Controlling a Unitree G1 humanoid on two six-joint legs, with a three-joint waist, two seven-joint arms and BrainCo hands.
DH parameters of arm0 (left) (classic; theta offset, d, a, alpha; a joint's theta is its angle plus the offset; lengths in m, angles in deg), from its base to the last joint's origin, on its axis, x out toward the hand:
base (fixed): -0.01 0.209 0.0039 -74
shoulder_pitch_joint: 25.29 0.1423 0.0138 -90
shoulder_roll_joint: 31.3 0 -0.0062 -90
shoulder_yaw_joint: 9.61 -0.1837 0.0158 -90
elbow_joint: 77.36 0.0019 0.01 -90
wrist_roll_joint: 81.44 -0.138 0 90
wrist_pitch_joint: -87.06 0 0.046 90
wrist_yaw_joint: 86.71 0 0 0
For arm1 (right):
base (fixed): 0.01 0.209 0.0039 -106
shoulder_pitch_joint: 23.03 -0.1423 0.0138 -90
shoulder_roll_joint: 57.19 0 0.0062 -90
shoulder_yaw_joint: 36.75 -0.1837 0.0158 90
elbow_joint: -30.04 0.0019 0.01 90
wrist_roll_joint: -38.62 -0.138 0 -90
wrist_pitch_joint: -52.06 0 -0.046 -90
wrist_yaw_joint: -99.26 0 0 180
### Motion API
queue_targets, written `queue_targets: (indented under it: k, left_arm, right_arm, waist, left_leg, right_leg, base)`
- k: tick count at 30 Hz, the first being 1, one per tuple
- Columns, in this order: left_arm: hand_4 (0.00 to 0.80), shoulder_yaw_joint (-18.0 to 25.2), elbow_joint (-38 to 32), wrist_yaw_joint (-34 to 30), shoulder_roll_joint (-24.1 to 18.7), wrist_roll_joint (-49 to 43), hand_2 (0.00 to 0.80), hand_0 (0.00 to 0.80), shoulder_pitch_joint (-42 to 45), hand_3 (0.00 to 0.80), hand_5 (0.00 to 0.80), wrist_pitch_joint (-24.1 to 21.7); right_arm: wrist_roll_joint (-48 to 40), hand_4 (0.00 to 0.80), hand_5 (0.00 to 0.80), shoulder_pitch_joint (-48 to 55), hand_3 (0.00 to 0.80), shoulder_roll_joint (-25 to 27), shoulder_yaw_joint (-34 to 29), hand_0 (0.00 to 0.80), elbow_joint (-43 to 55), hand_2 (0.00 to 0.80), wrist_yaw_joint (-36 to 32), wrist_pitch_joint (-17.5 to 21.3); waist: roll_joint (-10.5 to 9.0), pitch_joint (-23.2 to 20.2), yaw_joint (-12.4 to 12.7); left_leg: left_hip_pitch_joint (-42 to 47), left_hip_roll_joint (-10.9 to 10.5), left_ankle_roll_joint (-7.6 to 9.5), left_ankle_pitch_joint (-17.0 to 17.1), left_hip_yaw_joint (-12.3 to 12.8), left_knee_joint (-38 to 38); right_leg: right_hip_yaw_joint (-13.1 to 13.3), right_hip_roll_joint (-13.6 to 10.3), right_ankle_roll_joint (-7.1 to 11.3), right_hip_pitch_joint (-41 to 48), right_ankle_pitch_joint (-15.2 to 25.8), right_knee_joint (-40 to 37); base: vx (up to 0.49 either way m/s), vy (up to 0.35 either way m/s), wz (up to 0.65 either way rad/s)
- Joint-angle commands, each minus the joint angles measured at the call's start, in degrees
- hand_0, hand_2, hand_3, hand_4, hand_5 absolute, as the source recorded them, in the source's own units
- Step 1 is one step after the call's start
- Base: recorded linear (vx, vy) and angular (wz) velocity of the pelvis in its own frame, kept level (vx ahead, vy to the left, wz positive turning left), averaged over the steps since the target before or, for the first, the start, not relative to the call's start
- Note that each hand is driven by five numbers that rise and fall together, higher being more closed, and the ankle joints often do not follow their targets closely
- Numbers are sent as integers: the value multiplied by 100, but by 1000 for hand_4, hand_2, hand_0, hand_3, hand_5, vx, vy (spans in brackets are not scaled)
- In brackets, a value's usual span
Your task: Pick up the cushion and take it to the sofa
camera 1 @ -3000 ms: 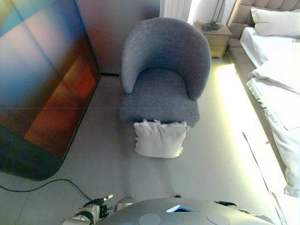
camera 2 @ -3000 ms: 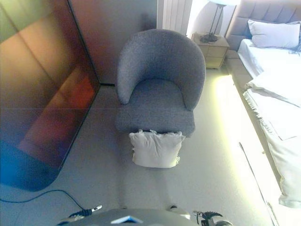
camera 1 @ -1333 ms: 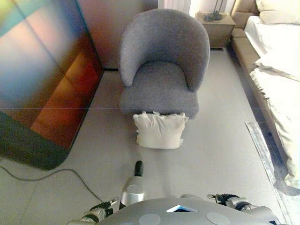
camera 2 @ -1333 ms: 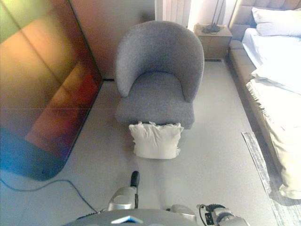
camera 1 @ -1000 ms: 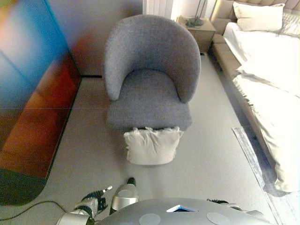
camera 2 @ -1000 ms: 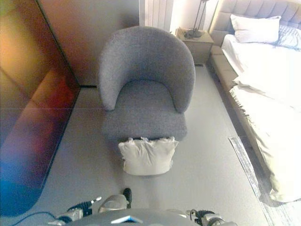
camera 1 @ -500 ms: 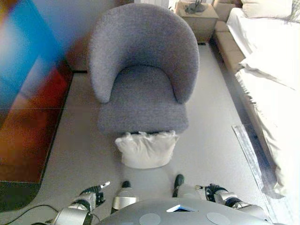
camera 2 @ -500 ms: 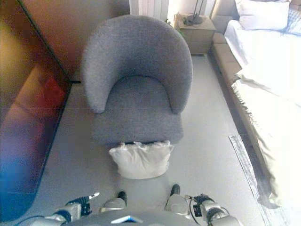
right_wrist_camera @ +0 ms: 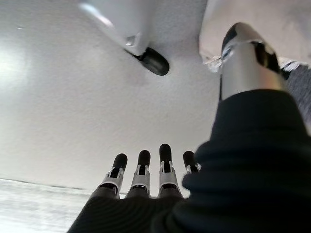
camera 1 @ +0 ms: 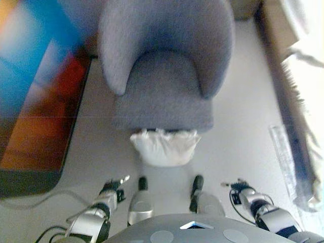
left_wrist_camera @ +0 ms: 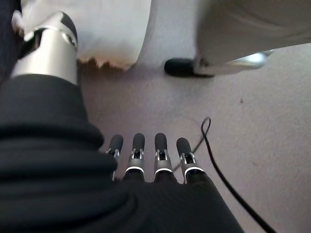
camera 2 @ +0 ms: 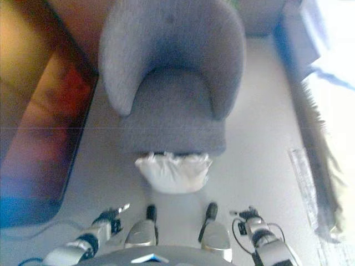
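Pale floor (camera 1: 238,142) carries our white cushion (camera 1: 164,147), leaning against the front of the grey sofa (camera 1: 164,76). Our left hand (camera 1: 112,190) and right hand (camera 1: 242,191) hang low, fingers straight, holding nothing.

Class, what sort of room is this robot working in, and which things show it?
Probably a bedroom or hotel room: a grey upholstered tub armchair, a white frilled cushion on the floor against it, and white bedding along the room's right side.

A glossy dark panel (camera 1: 35,101) stands at nine o'clock; pale bedding (camera 1: 309,76) edges the floor (camera 1: 243,147) at three o'clock.
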Motion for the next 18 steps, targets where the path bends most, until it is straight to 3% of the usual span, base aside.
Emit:
queue_targets:
  k: [1, 11, 18]
  left_arm:
    - [0, -180, -105, 285, -227, 180, 0, 0, -409, 0, 0, -459]
    - [0, -666, -626, 996, -475, 336, 0, 0, -1566, 0, 0, -606]
    - [0, -822, -895, 1228, -536, 432, 0, 0, -2175, 0, 0, -1177]
  right_arm:
    - [-362, 0, 0, -517, 0, -20, 169, 0, 148, 0, 502, 526]
    - [-586, 0, 0, -1848, 0, 56, 482, 0, 669, 0, 1005, 788]
    - [-610, 0, 0, -2388, 0, 267, 453, 0, 857, 0, 1291, 1016]
  waist:
    - [-429, 520, -89]
    - [-477, 1352, -204]
    - [-453, 1771, -316]
  left_leg:
    - [-452, -32, 22, -143, 121, 411]
    - [-1892, -279, 192, -238, -36, 1225]
    - [-2739, -385, 238, -292, -35, 1585]
  right_leg:
    - [158, -369, 120, -45, -379, 108]
    - [586, -598, 246, -1735, -456, 1301]
    - [824, -626, 298, -2549, -314, 1458]
  base:
    - [-121, 93, 21]
    - [-70, 108, 12]
    - [-30, 78, 2]
